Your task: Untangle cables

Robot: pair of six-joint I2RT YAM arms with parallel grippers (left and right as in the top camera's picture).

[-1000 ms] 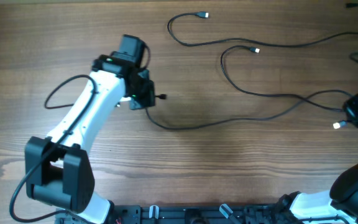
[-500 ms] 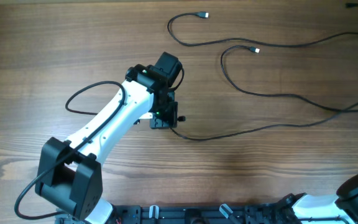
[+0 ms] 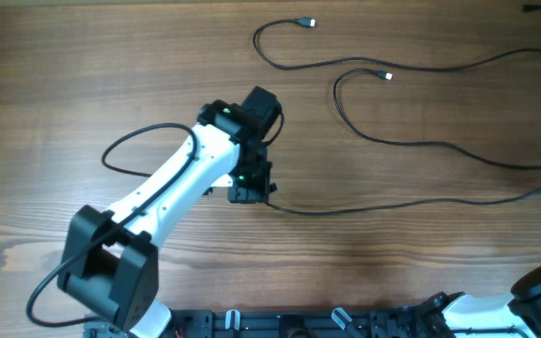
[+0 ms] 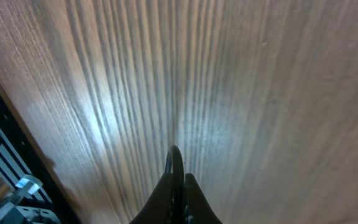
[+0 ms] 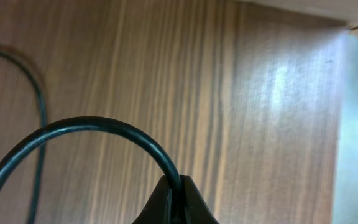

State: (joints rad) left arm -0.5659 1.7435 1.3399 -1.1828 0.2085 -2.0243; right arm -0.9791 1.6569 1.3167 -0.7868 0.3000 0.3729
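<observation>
I see loose cables (image 3: pixel 440 145) lying clear beyond; left fingers (image 3: pixel 250 192) pinch the near cable (image 3: pixel 393 200), stretched left-right, and right fingers (image 5: pixel 166 202) pinch a looping cable (image 5: pixel 92 123).

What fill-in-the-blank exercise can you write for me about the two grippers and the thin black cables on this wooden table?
1. In the right wrist view, the right gripper is ___ (open or shut) on a loop of thin black cable.
2. In the overhead view, the left gripper sits at the ___ end of the lowest thin black cable.
3. The brown table is made of ___.
Missing words: shut; left; wood.
</observation>
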